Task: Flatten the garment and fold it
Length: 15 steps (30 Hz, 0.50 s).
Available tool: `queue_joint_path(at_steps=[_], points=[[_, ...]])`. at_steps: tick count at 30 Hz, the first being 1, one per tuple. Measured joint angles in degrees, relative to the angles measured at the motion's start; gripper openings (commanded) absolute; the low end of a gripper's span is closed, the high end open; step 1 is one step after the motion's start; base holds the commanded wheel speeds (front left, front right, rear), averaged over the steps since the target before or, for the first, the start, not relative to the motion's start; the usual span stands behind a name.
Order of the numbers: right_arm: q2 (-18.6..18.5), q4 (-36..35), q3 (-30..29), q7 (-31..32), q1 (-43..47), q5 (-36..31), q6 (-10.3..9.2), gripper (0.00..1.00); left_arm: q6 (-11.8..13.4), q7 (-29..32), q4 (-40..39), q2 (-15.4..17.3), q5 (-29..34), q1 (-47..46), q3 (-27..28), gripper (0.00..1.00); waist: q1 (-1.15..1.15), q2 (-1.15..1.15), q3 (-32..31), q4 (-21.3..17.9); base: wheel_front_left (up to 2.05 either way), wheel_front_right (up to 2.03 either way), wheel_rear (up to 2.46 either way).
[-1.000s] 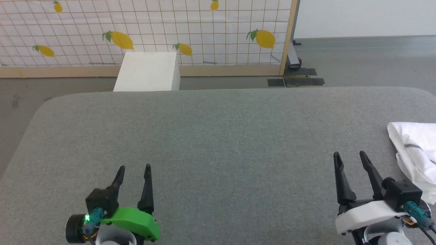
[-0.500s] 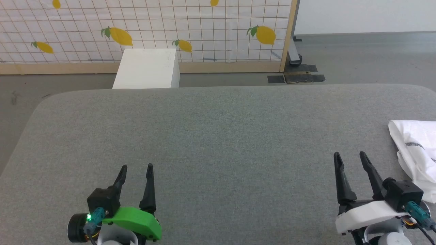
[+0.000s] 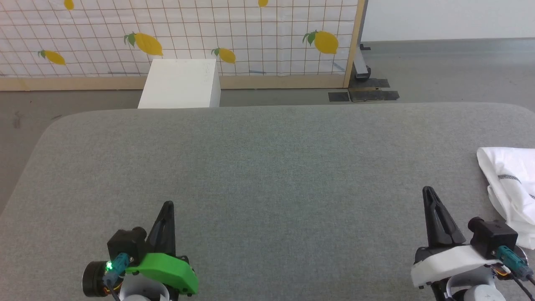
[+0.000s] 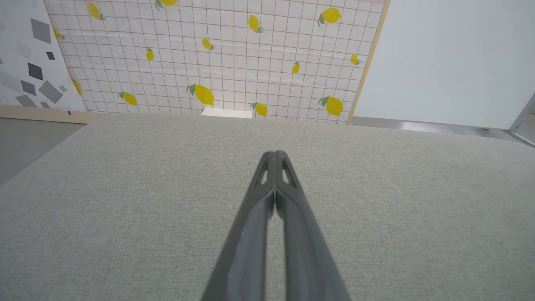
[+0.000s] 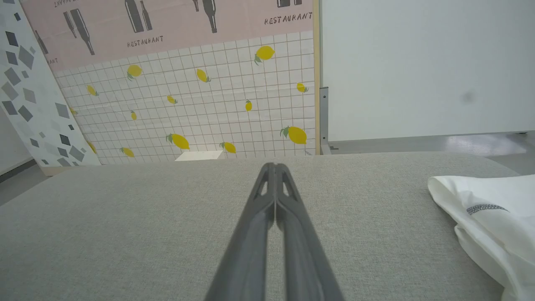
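The garment [image 3: 512, 186] is a white cloth with a dark zigzag seam, lying bunched at the right edge of the grey table [image 3: 267, 167]; the right wrist view has the garment [image 5: 489, 217] at its right side. My right gripper [image 3: 428, 191] hovers just left of it, shut and empty, its fingertips pressed together [image 5: 273, 166]. At the lower left, far from the cloth, my left gripper [image 3: 168, 205] is shut on nothing, its tips [image 4: 274, 154] meeting over bare felt.
A rigid white box [image 3: 180, 85] stands on the floor beyond the table's far edge, in front of a lemon-print grid screen [image 3: 188, 37]. Grey floor [image 3: 443, 71] lies past the table at the back right.
Both grippers have gone from open to shut, each pair of fingers now closed into one point. The arms and the garment have stayed where they were.
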Motion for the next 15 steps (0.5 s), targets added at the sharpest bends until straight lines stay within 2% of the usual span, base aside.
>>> queue_joint_path(at_steps=[15], points=[[0.00, -1.19, 0.26, 1.51, 0.00, -0.99, 0.00, 0.00, 0.00, 1.24, -1.37, -0.27, 1.47, 0.02, 0.81, 0.00, 0.00, 0.00, 0.15, -0.05, 0.00, 0.00, 0.00]])
